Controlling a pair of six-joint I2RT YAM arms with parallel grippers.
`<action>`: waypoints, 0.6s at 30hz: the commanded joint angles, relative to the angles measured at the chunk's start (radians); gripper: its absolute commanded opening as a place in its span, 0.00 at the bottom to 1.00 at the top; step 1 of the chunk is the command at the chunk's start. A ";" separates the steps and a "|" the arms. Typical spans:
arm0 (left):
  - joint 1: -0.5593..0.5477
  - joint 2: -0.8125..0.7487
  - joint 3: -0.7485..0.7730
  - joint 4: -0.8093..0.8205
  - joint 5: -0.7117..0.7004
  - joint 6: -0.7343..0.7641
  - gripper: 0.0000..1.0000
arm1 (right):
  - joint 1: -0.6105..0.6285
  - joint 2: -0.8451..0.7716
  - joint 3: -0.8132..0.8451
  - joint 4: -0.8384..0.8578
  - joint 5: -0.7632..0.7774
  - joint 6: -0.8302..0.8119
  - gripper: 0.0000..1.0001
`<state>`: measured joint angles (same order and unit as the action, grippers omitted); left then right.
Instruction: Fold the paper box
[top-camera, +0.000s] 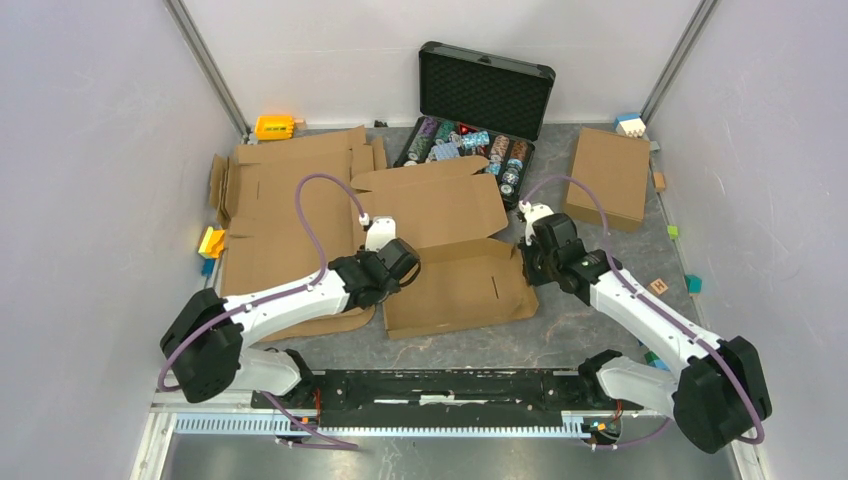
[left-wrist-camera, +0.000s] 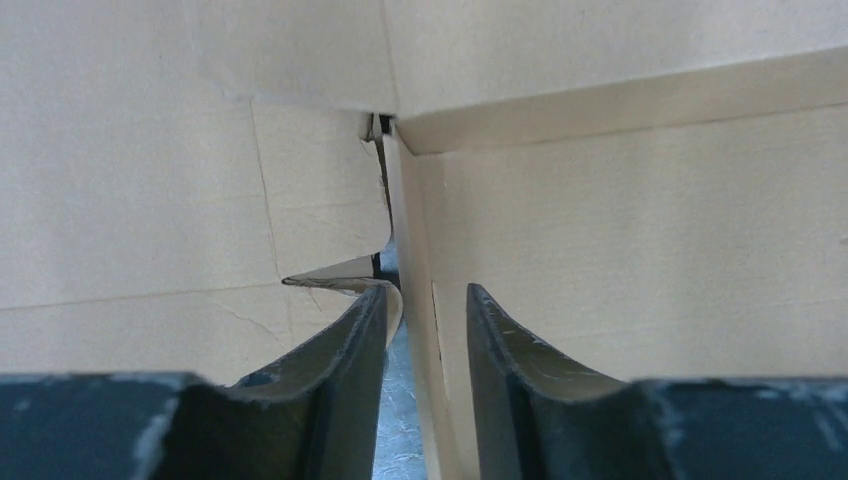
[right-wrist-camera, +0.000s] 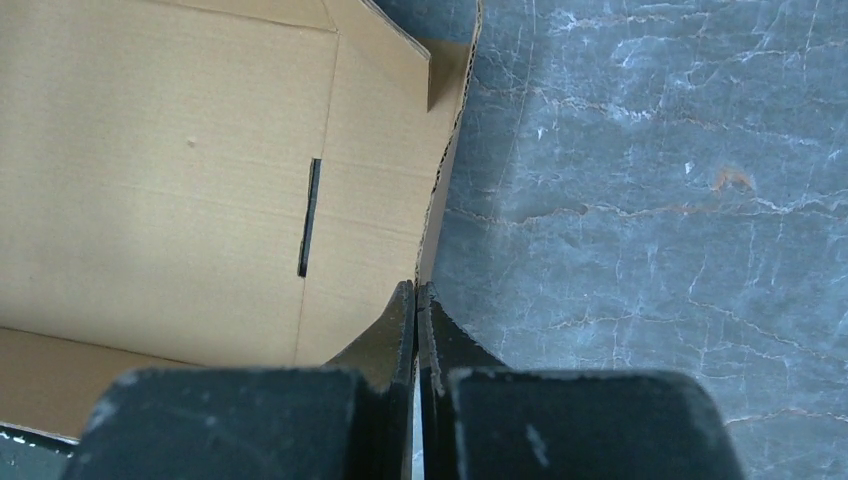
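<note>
Top view, box: the paper box (top-camera: 455, 275) lies mid-tabletop (top-camera: 590, 335), half formed. Its rear flap is open toward the black case (top-camera: 485, 95).
Top view, arms: left fingers (top-camera: 408, 262) are at the box's left side and right fingers (top-camera: 527, 264) at its right side. I can't read either gap from up here.
Top view, only here: flat cardboard sheets (top-camera: 285, 215) lie to the left and a closed box (top-camera: 608, 178) sits far right.
Left wrist, fingers: a narrow gap straddles an upright side wall (left-wrist-camera: 415, 300) without pinching it. One finger touches a curled tab (left-wrist-camera: 335, 272).
Left wrist, my move: I judge this step is raising the left wall. I'd push it inward along its crease and tuck that tab inside before it crumples.
Right wrist, fingers: pressed together, tips right at the box's edge. I can't tell whether they nip the cardboard.
Right wrist, only here: a slot (right-wrist-camera: 310, 215) is cut in the panel, with bare tabletop beside it.
Right wrist, my move: I'd brace this side so the box doesn't slide.
</note>
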<state>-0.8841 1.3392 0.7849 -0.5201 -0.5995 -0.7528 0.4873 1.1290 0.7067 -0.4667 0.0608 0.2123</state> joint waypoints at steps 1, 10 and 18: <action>-0.005 -0.025 0.048 0.027 0.010 0.081 0.47 | -0.011 -0.057 -0.009 0.076 -0.078 0.002 0.00; -0.016 -0.168 0.101 0.102 0.193 0.349 0.86 | -0.012 -0.050 -0.013 0.076 -0.113 -0.005 0.00; -0.195 -0.022 0.229 0.224 0.438 0.476 0.95 | -0.012 -0.055 -0.017 0.085 -0.123 0.002 0.00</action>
<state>-0.9810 1.2209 0.9344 -0.3939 -0.3084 -0.3992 0.4755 1.0958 0.6895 -0.4259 -0.0307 0.2119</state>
